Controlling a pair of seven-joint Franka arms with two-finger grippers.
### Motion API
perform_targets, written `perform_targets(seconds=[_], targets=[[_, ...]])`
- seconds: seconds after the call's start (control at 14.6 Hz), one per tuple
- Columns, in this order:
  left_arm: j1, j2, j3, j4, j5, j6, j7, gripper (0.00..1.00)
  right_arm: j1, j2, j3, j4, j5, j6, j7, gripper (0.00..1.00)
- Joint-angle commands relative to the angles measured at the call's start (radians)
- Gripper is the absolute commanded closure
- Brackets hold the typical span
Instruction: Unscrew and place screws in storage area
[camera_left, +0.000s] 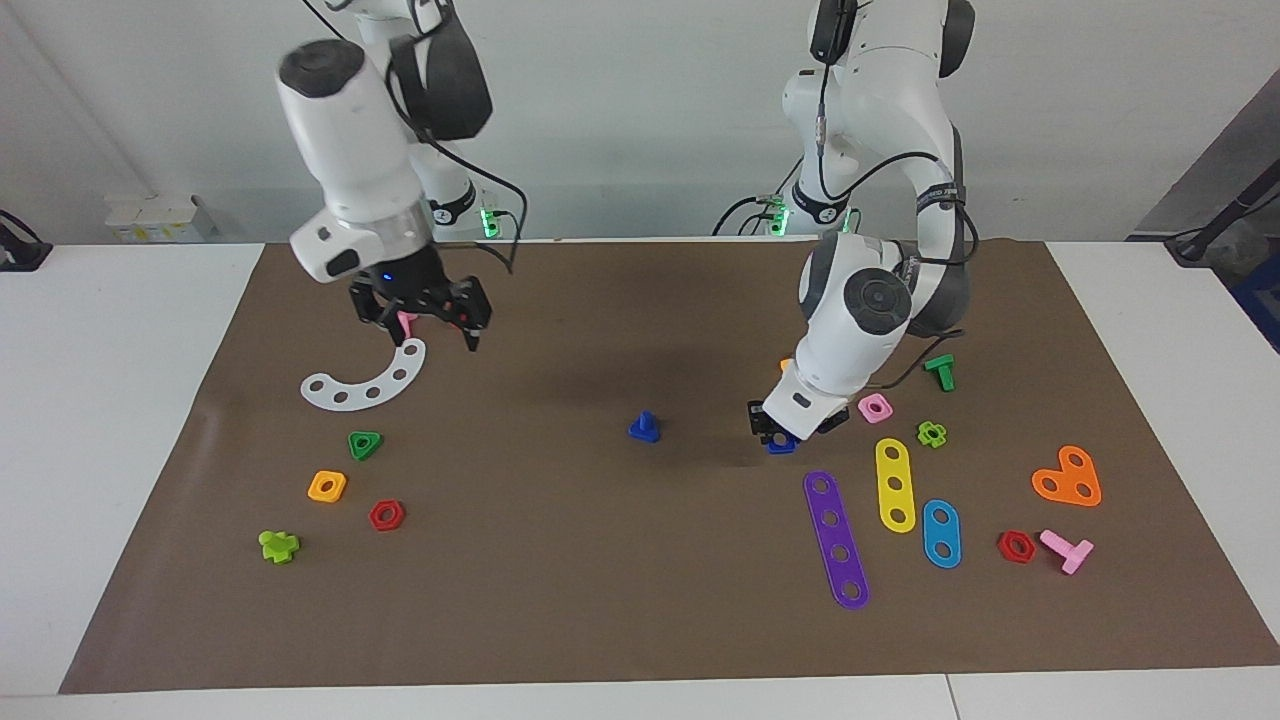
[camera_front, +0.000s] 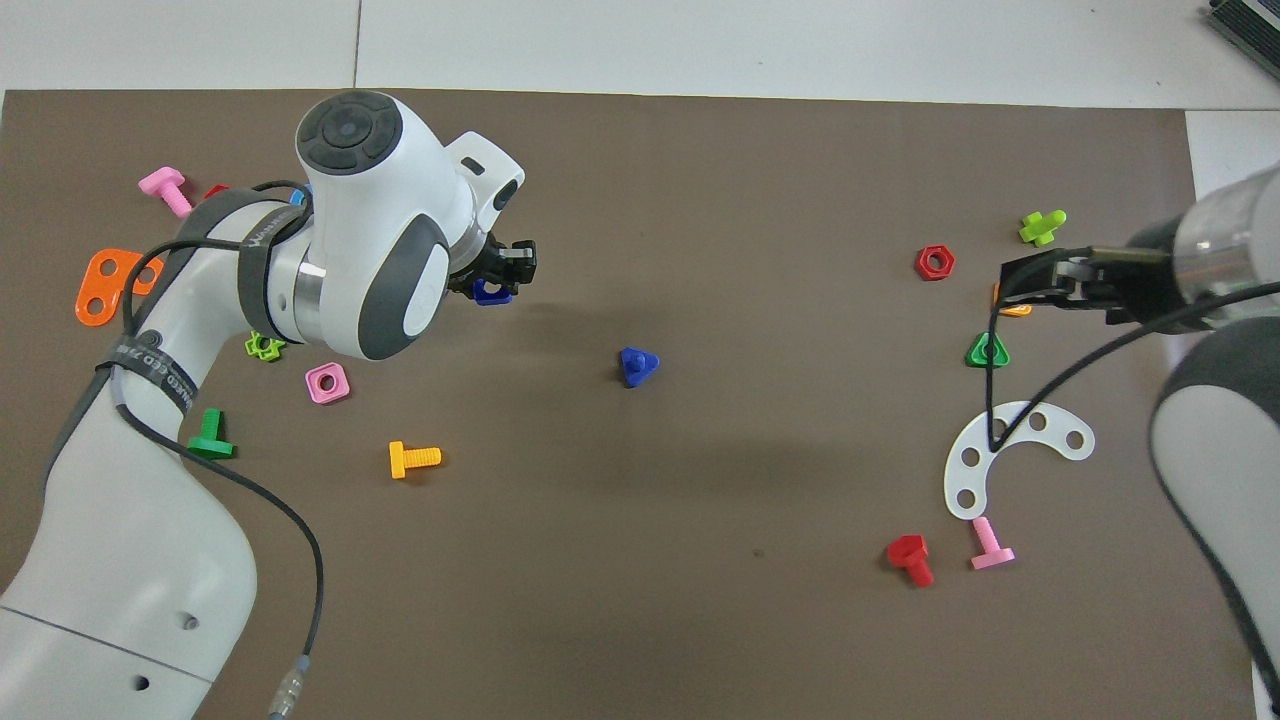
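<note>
Left pincer (camera_left: 783, 432) is low over the brown mat of the tabletop (camera_left: 560, 600), with the small dark-blue square plastic nut (camera_left: 782, 445) held in its fingers. Bolt and nut are already apart: the dark-blue plastic bolt with the triangular head (camera_left: 645, 428) stands alone mid-mat, well apart from the nut. Stowing both pieces seems to remain. Right pincer (camera_left: 420, 318) moves open and empty above the white curved perforated strip (camera_left: 368, 381).
</note>
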Motion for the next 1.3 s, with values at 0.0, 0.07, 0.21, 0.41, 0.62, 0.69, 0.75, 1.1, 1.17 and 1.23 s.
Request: perform_targets(seconds=[0.0, 0.07, 0.21, 0.41, 0.62, 0.69, 0.75, 1.1, 1.17, 1.23], targets=[[0.027, -0.103, -0.004, -0.168, -0.023, 0.051, 0.098, 0.59, 0.08, 0.113, 0.001, 0.017, -0.009, 0.142, 0.12, 0.0], [0.029, -0.115, -0.004, -0.21, -0.023, 0.088, 0.115, 0.59, 0.109, 0.142, 0.001, 0.02, -0.009, 0.182, 0.154, 0.0], [0.032, -0.137, -0.003, -0.283, -0.023, 0.157, 0.154, 0.59, 0.167, 0.199, -0.001, 0.029, -0.014, 0.225, 0.22, 0.0], [0.042, -0.154, -0.001, -0.337, -0.023, 0.191, 0.207, 0.58, 0.238, 0.261, -0.002, 0.032, -0.021, 0.285, 0.266, 0.0], [0.062, -0.16, -0.001, -0.354, -0.023, 0.197, 0.247, 0.54, 0.272, 0.325, -0.001, 0.029, -0.122, 0.328, 0.327, 0.01], [0.065, -0.16, -0.001, -0.354, -0.023, 0.198, 0.247, 0.51, 0.273, 0.339, -0.001, 0.03, -0.132, 0.331, 0.329, 0.04], [0.071, -0.16, -0.001, -0.354, -0.023, 0.2, 0.249, 0.45, 0.286, 0.35, -0.001, 0.029, -0.132, 0.343, 0.329, 0.08], [0.081, -0.161, 0.005, -0.339, -0.023, 0.223, 0.264, 0.0, 0.307, 0.376, 0.001, 0.017, -0.132, 0.371, 0.321, 0.36], [0.091, -0.175, 0.005, -0.327, -0.023, 0.215, 0.26, 0.0, 0.309, 0.379, 0.001, 0.015, -0.132, 0.368, 0.318, 0.4], [0.101, -0.19, 0.005, -0.315, -0.023, 0.205, 0.254, 0.0, 0.309, 0.379, 0.001, 0.017, -0.132, 0.36, 0.317, 0.41]])
